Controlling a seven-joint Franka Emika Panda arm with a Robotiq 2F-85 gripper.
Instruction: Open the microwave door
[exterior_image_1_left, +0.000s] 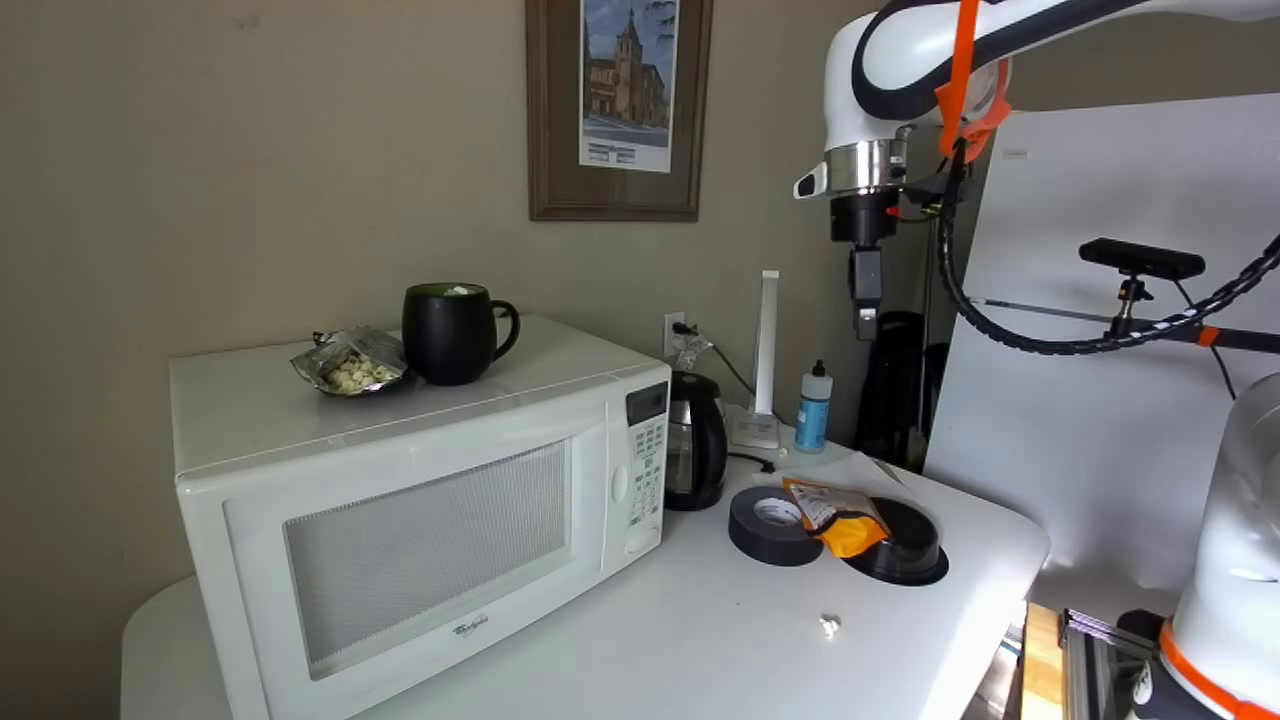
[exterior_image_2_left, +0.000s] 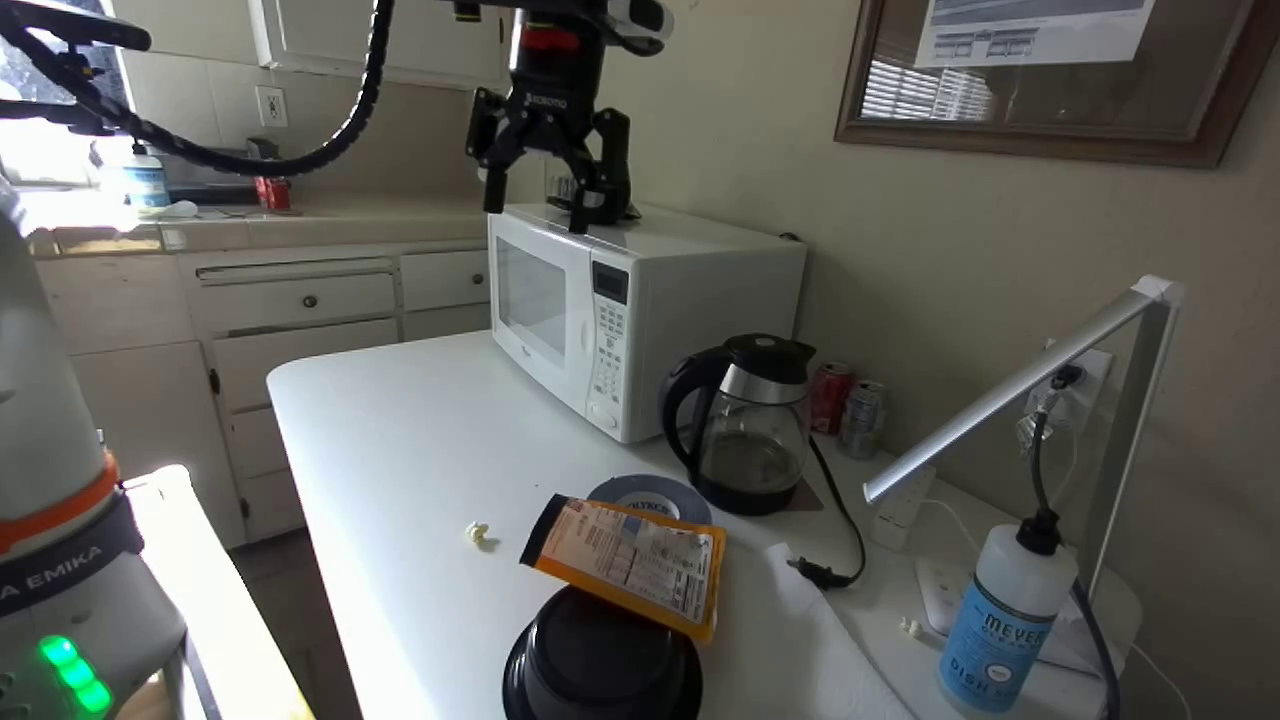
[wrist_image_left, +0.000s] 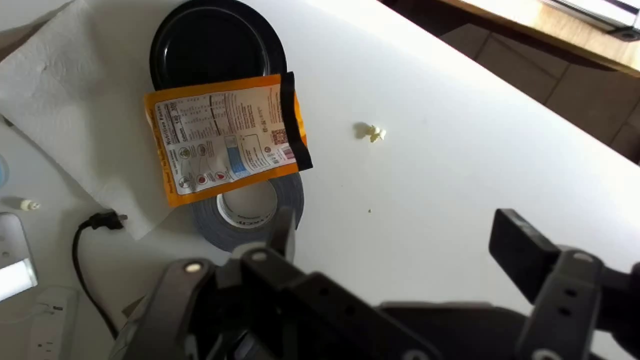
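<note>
"Two fingers (wrist_image_left: 522, 255), widely parted in the wrist view: what do they grasp?"

"Nothing. The gripper (exterior_image_2_left: 537, 207) points downward, spread well apart, and hangs above the white tabletop (wrist_image_left: 450, 170)."

"Which objects lie on that surface in the wrist view?"

"An orange-edged pouch (wrist_image_left: 225, 140), propped partly on a roll of grey tape (wrist_image_left: 212, 225) and partly on a round black dish (wrist_image_left: 215, 45); a small pale crumb (wrist_image_left: 375, 132) lies near them."

"Where is the microwave door (exterior_image_1_left: 430, 555)?"

"It is closed, lying flush across most of the front of the white microwave (exterior_image_2_left: 715, 310), which stands on the same tabletop, well apart from the gripper. In an exterior view the gripper overlaps the microwave only along the line of sight."

"What rests on the microwave?"

"A black mug (exterior_image_1_left: 450, 335), green inside, and just beside it an opened foil bag (exterior_image_1_left: 375, 348) of pale pieces (exterior_image_1_left: 355, 373); whether the two touch cannot be told."

"And farther out?"

"A kettle (exterior_image_2_left: 755, 440) with a clear body stands just beside the microwave; a red can (exterior_image_2_left: 831, 397) and a silver can (exterior_image_2_left: 862, 420) stand near the wall (exterior_image_2_left: 900, 250). Beyond are an angled lamp (exterior_image_2_left: 1010, 390) and a bottle (exterior_image_2_left: 1000, 640) with a blue label."
</note>
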